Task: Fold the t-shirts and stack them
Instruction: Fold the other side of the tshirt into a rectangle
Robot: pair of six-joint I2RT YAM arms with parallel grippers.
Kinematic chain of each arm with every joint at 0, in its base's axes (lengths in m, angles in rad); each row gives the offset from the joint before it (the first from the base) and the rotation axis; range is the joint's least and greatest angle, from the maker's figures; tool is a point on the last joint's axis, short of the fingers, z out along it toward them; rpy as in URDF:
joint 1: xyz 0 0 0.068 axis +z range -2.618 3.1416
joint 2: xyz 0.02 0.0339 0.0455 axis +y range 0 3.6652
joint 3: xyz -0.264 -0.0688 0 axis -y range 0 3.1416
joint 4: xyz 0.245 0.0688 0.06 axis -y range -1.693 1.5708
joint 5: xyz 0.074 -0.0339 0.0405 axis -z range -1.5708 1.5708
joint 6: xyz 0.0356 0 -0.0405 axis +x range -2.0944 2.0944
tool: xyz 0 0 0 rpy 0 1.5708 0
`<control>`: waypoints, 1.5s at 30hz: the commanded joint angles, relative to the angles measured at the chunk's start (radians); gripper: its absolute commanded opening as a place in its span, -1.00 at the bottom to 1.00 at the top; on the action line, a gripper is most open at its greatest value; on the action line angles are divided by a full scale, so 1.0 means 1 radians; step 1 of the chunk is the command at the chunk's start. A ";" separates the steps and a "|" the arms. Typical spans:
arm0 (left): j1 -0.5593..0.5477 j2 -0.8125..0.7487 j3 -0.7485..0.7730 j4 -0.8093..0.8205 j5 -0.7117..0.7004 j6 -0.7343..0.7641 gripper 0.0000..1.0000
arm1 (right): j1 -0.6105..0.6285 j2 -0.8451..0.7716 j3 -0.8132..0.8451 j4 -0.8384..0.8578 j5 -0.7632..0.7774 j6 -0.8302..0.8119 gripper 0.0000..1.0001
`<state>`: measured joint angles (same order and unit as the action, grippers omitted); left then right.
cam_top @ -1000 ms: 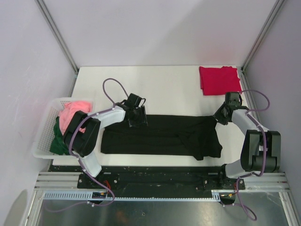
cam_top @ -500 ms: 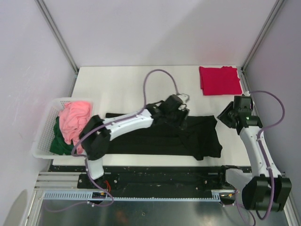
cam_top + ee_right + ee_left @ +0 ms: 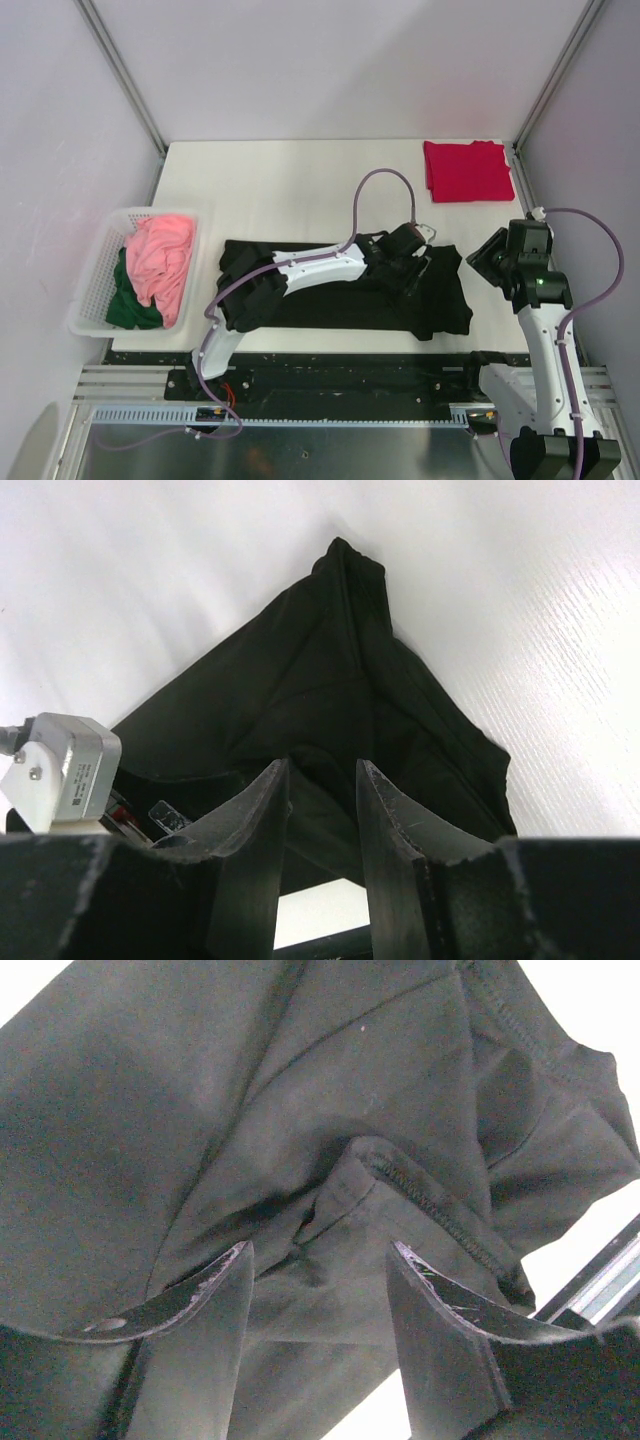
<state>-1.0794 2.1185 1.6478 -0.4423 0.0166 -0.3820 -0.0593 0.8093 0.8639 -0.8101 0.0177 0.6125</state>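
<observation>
A black t-shirt (image 3: 330, 300) lies spread lengthwise along the near part of the table, its right end bunched in folds. My left gripper (image 3: 410, 265) reaches across to that right end and hovers open just above the cloth (image 3: 300, 1090), nothing between its fingers (image 3: 215, 1290). My right gripper (image 3: 482, 258) hangs raised off the shirt's right edge, looking down on the black cloth (image 3: 320, 690); its jaws stand narrowly open and empty. A crimson t-shirt (image 3: 467, 172) lies folded at the far right corner.
A white lattice basket (image 3: 90, 290) at the left edge holds a pink garment (image 3: 165, 255) and a dark green one (image 3: 125, 300). The left arm's white link (image 3: 310, 265) stretches over the shirt. The frame's posts and walls stand close on both sides.
The left arm has swept right along the shirt, from its left part to its right end. The right arm has lifted and pulled back from the shirt's right edge.
</observation>
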 commanded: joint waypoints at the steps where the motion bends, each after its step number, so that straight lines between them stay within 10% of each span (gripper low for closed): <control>1: -0.016 -0.003 0.072 0.000 -0.078 0.028 0.20 | -0.002 -0.024 -0.012 -0.025 -0.006 0.002 -0.25; 19: -0.052 0.094 0.178 -0.019 -0.168 0.021 0.11 | 0.007 -0.032 -0.019 -0.031 -0.044 -0.009 -0.25; 31: -0.059 0.017 0.109 -0.019 -0.280 -0.024 -0.87 | 0.037 -0.015 -0.066 -0.004 -0.037 -0.007 -0.25; 45: -0.046 -0.158 -0.142 0.001 -0.349 -0.126 -0.96 | 0.378 0.044 -0.194 0.039 0.096 0.131 -0.26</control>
<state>-1.1301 2.0415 1.5452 -0.4747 -0.2977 -0.4599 0.2455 0.8494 0.7040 -0.7979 0.0437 0.6708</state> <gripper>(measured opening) 0.026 0.373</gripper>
